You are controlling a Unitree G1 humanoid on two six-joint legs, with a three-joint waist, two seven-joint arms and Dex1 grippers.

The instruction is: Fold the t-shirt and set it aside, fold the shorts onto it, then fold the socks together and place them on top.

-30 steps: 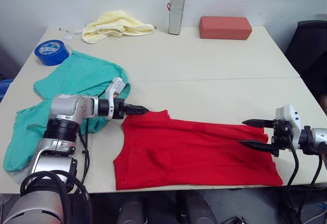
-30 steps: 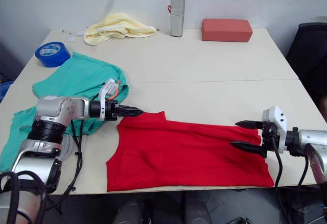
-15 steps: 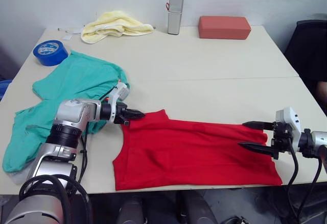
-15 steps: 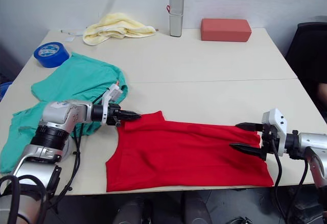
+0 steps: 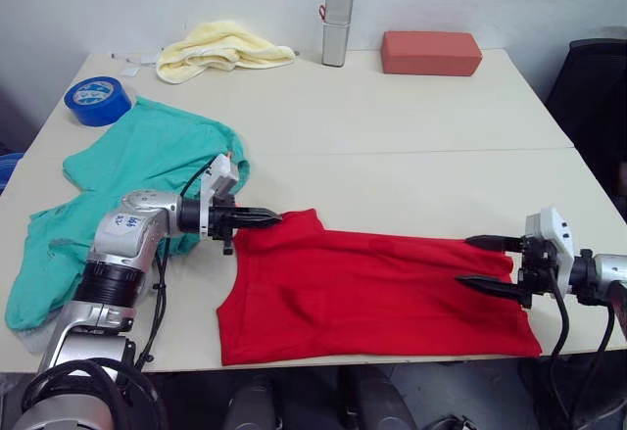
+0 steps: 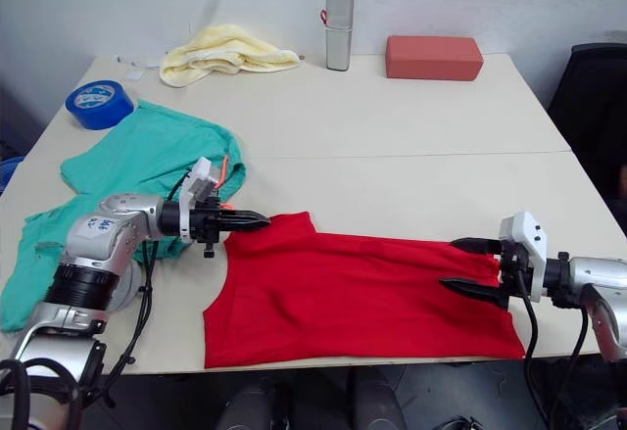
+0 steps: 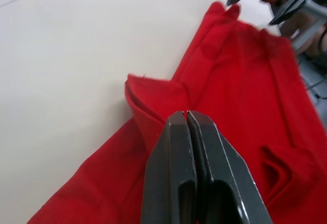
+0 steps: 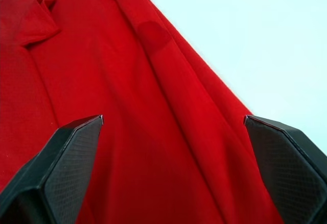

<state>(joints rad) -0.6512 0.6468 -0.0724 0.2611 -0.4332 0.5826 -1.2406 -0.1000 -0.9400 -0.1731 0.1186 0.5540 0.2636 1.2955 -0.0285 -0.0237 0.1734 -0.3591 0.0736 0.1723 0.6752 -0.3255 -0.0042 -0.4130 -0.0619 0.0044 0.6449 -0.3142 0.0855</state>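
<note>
Red t-shirt (image 5: 372, 288) lies folded lengthwise along the near table (image 5: 411, 136) edge; right gripper (image 5: 487, 262) spread wide over its right end, left gripper (image 5: 266, 218) pressed closed at its upper-left corner, cloth pinch unclear. Teal shorts (image 5: 127, 170) crumpled just left, touching nothing red. Farther back: blue tape roll (image 5: 98, 100), yellow towel (image 5: 220, 46), grey cylinder case (image 5: 338, 16), red-brown block (image 5: 431, 53).

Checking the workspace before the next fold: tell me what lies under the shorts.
The shorts lie partly over a light grey-white item, which shows at their near edge. Whatever else might sit beneath the fabric is covered and cannot be seen.
</note>
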